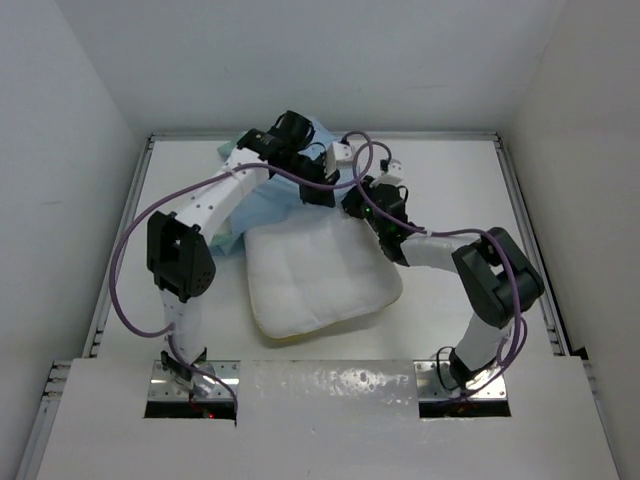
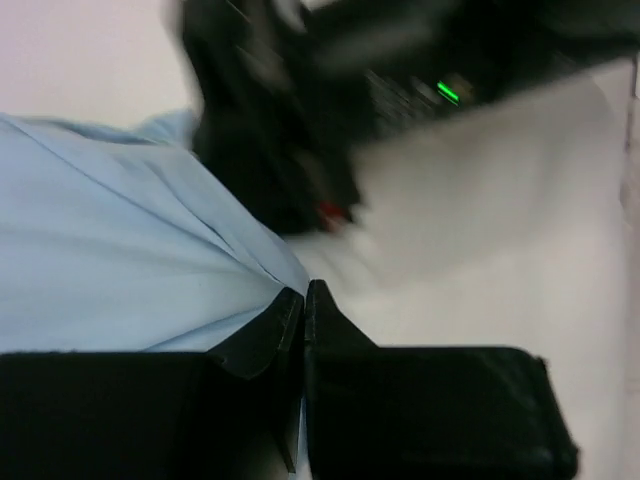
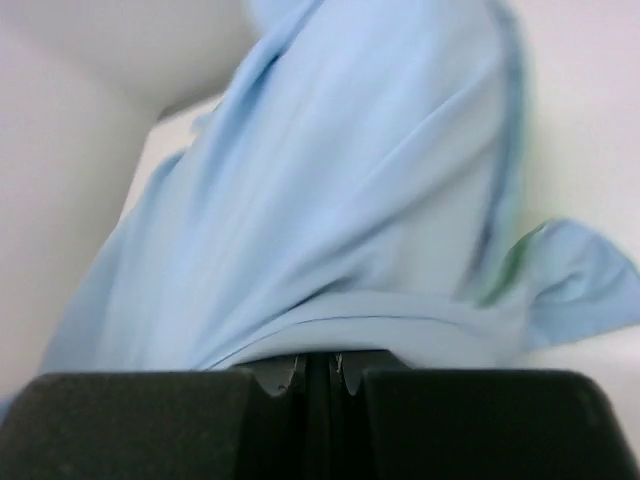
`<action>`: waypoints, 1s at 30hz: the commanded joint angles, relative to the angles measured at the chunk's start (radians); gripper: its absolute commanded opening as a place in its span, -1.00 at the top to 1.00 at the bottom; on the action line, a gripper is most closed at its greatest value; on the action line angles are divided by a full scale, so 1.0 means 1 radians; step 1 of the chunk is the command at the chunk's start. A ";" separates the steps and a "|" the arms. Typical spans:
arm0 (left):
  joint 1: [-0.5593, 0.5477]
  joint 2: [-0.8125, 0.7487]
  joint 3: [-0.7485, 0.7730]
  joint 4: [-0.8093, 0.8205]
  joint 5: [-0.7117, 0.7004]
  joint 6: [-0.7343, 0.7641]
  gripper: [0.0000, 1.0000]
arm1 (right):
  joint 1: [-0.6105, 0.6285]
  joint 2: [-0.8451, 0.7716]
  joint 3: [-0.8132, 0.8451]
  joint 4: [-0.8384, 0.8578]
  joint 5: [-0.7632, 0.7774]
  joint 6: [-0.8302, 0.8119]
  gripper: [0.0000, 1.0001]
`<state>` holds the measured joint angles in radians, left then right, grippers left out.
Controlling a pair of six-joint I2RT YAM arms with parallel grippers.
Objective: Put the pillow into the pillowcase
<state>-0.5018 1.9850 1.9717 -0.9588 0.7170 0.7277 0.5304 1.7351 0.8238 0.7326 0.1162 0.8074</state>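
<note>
Pillow lies flat, long axis roughly crosswise, touching pillowcase behind.

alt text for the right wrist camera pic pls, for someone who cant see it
The right arm's fingers, shut at the bottom of the frame, pinch a fold of the light blue pillowcase, which fills most of the view. A thin green edge shows on its right side.

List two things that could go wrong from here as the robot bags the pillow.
1. The left claw and right claw pinch only thin folds of the light blue fabric pillowcase; it might slip free.
2. The case lies bunched beyond the white quilted rectangular pillow, so its mouth may not open.
</note>
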 commanded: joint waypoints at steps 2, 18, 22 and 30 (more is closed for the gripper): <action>-0.047 -0.117 -0.108 -0.154 0.083 0.098 1.00 | -0.049 0.030 0.104 -0.034 0.408 0.069 1.00; 0.396 -0.541 -0.733 0.112 -0.455 -0.068 0.04 | 0.149 -0.174 0.376 -0.888 0.003 -0.561 -0.40; 0.404 -0.581 -0.931 0.332 -0.592 -0.115 -0.56 | 0.325 -0.111 0.387 -0.883 0.114 -0.444 -0.98; 0.407 -0.480 -1.100 0.656 -0.613 -0.236 -0.56 | 0.497 0.082 0.341 -0.736 0.167 -0.381 -0.98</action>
<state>-0.0986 1.4723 0.8909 -0.5320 0.1333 0.5720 1.0084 1.7836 1.1919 -0.0650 0.2054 0.3916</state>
